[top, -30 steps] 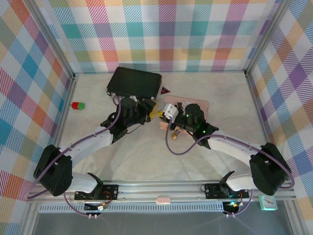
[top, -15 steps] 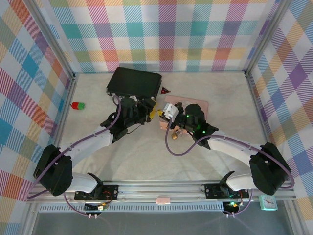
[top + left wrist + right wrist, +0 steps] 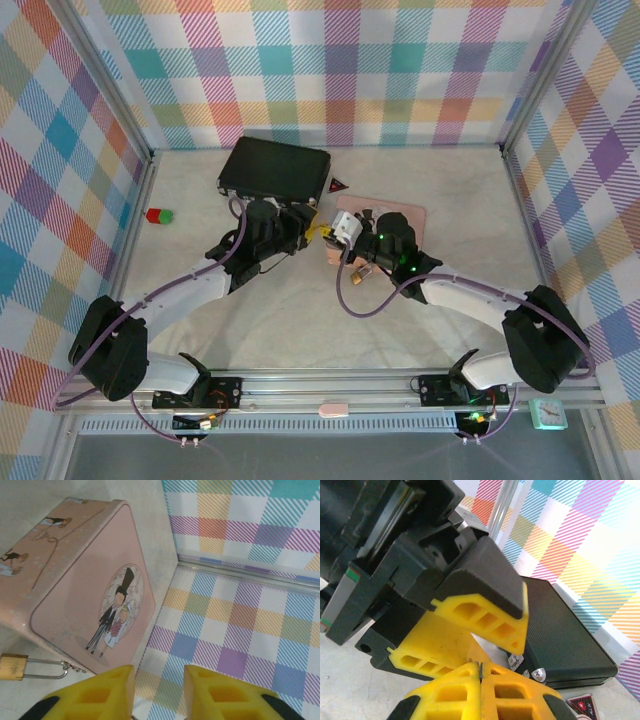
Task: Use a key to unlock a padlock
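Observation:
The brass padlock [image 3: 12,666] lies on the table with its thin shackle [image 3: 47,670] at the near corner of the pink box [image 3: 85,580]; from above, the padlock [image 3: 357,275] shows just below my right gripper. My right gripper [image 3: 480,667] is shut, and a thin grey sliver, the key [image 3: 480,664], sticks out between its tips. My left gripper [image 3: 157,680] is open, its yellow fingers [image 3: 485,612] standing apart right over the right gripper's tips. The two grippers meet left of the pink box [image 3: 395,212], left gripper [image 3: 312,232] against right gripper [image 3: 335,238].
A black case [image 3: 275,168] lies behind the left gripper, with a small red triangle [image 3: 337,184] beside it. A red and green block [image 3: 158,215] sits at the far left. Checked walls enclose the table on three sides.
The left gripper's jaws have narrowed. Both arms have stayed almost in place, tip to tip.

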`<control>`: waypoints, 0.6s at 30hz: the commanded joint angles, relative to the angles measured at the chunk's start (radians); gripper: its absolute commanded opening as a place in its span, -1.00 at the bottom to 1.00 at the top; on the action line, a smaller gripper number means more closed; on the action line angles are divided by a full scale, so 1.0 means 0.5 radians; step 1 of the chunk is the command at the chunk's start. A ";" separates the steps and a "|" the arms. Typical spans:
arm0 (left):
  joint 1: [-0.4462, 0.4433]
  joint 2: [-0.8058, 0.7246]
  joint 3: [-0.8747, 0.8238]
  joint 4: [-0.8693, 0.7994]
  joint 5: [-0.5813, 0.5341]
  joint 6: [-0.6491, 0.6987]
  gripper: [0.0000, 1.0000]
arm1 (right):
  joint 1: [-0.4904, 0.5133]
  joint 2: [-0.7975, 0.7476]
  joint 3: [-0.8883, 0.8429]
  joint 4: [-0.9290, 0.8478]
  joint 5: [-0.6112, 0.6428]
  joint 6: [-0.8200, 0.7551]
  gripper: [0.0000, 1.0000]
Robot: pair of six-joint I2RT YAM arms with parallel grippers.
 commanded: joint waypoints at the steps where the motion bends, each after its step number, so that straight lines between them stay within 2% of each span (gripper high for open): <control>1: -0.012 -0.107 -0.038 0.009 -0.035 -0.042 -0.49 | 0.013 0.011 -0.017 0.040 -0.087 0.015 -1.00; 10: -0.012 -0.073 -0.037 0.053 -0.024 -0.044 -0.97 | 0.013 -0.007 -0.020 0.006 -0.197 0.055 -1.00; 14: -0.012 -0.072 -0.040 0.049 -0.049 -0.029 -1.00 | 0.013 -0.010 -0.010 0.008 -0.211 0.077 -1.00; 15: -0.012 -0.076 -0.040 0.049 -0.066 -0.002 -1.00 | 0.013 -0.020 -0.009 0.012 -0.179 0.121 -0.93; 18: 0.011 -0.078 -0.009 0.029 -0.171 0.264 -1.00 | 0.009 -0.079 0.085 -0.213 -0.067 0.331 -0.38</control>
